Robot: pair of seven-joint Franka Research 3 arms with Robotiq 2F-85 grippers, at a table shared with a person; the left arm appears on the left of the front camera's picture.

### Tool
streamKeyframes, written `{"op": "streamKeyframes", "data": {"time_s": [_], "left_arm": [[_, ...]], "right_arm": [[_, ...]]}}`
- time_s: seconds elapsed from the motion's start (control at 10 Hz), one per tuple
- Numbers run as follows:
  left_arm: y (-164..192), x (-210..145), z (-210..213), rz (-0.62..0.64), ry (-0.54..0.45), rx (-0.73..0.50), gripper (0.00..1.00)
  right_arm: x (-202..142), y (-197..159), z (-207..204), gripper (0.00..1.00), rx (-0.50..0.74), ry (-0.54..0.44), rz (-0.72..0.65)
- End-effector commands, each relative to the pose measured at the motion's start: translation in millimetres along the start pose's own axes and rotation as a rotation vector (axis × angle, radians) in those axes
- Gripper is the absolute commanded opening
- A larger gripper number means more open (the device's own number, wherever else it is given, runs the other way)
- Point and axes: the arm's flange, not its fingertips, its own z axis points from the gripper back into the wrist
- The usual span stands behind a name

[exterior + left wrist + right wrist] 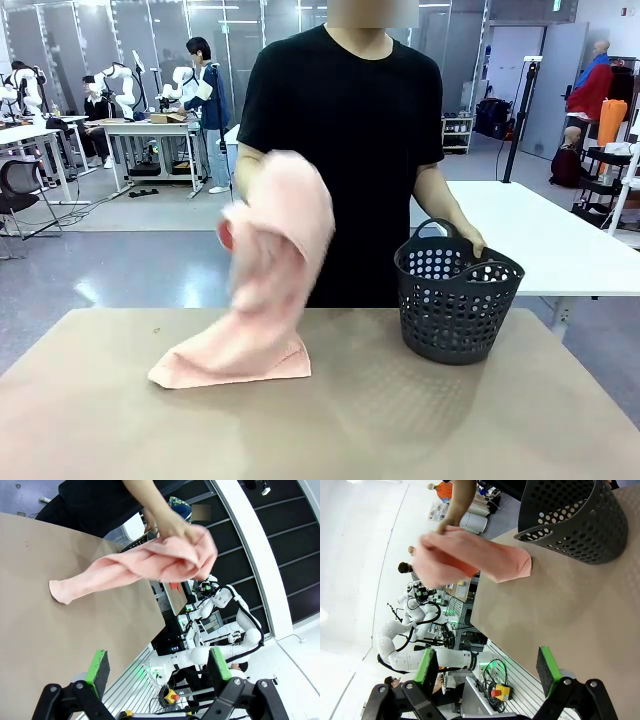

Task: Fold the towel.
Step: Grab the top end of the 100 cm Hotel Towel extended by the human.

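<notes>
Left of the basket [455, 310], towel [262, 300] hem rests on table [420, 430]

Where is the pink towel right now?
In the front view the towel hangs from the person's hand, left of the middle, its lower end on the table, left of the basket.

The person [340, 130] stands behind the table [350, 420], at its far edge; the towel [265, 290] hangs from one raised hand [172, 526] left of the middle, its lower end lying on the table; the basket [455, 300] stands on the table to the right of the towel, apart from it; the person's other hand [468, 238] rests on the basket's far rim.
</notes>
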Motion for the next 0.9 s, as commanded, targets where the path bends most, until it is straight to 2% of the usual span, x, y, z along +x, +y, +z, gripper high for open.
{"op": "streamKeyframes", "data": {"time_s": [0.0,0.8], "left_arm": [[0.1,-1.1,1.2,-0.006,0.003,-0.011,1.0],[0.1,-1.1,1.2,-0.006,0.003,-0.011,1.0]], "right_arm": [[0.6,0.0,1.1,1.0,0.013,-0.002,0.006],[0.6,0.0,1.1,1.0,0.013,-0.002,0.006]]}}
